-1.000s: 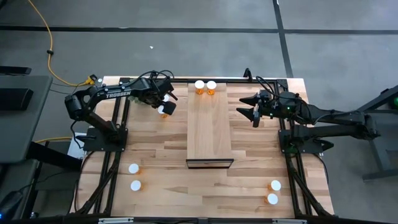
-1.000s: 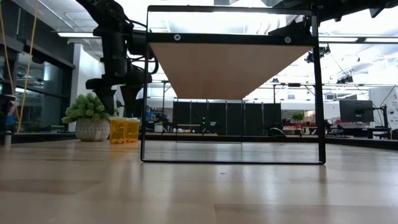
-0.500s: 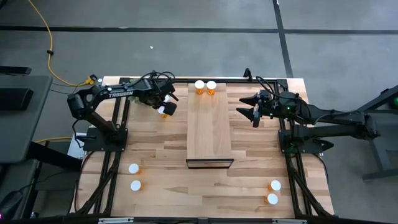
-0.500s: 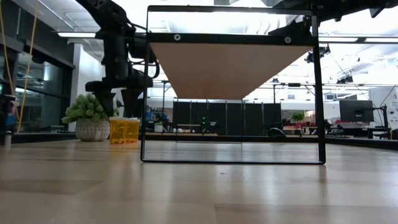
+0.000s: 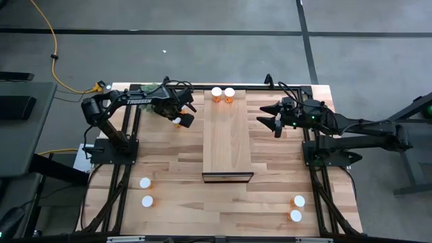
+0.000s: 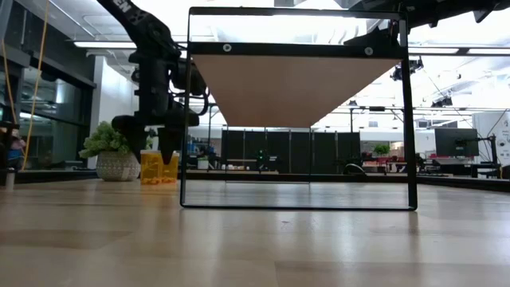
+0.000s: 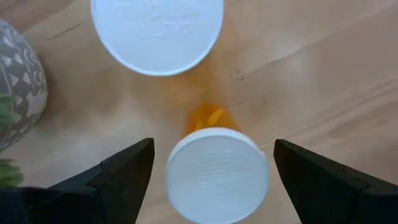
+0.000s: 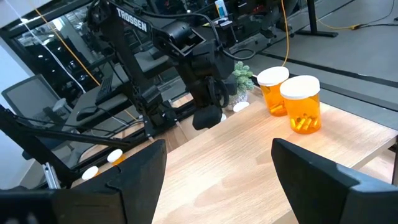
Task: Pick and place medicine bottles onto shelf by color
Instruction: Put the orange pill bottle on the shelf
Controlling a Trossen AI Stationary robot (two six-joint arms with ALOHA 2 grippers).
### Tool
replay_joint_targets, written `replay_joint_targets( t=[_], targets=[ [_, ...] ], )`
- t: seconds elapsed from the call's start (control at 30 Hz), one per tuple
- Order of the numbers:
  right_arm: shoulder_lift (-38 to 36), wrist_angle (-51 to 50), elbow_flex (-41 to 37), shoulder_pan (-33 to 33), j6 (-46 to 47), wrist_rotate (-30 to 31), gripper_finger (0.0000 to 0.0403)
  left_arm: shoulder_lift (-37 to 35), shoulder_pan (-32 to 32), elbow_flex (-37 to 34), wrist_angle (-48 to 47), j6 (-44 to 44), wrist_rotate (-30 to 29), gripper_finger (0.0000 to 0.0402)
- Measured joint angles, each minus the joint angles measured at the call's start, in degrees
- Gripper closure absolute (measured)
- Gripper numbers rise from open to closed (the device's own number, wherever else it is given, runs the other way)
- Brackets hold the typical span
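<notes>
**A:** Where are your medicine bottles relative to the shelf [image 5: 227,138]?

**B:** Two stand on the shelf's far end [image 5: 223,94]. Two sit on the table [image 5: 169,152] just left of the shelf, under the left gripper [image 5: 181,119]. In the left wrist view one cap [image 7: 217,175] lies between your spread fingers [image 7: 121,174], untouched; the other cap [image 7: 157,34] is cut off by the frame edge.

**A:** And the rest?

**B:** Two near the table's front left corner [image 5: 146,192], two near the front right [image 5: 297,208], well apart from the shelf.

**A:** The right gripper [image 5: 271,117]?

**B:** It hangs just right of the shelf, fingers spread, holding nothing. In the low view the left gripper half hides the bottles [image 6: 158,167], beside a potted plant [image 6: 114,151].
</notes>
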Motion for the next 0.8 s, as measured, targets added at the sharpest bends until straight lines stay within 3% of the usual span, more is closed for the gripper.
replay_joint_targets(
  t=[0.8],
  targets=[
    [0.0,0.0,0.0,0.0,0.0,0.0,0.0121,0.1,0.0,0.0,-0.1,0.0,-1.3,0.008]
  ],
)
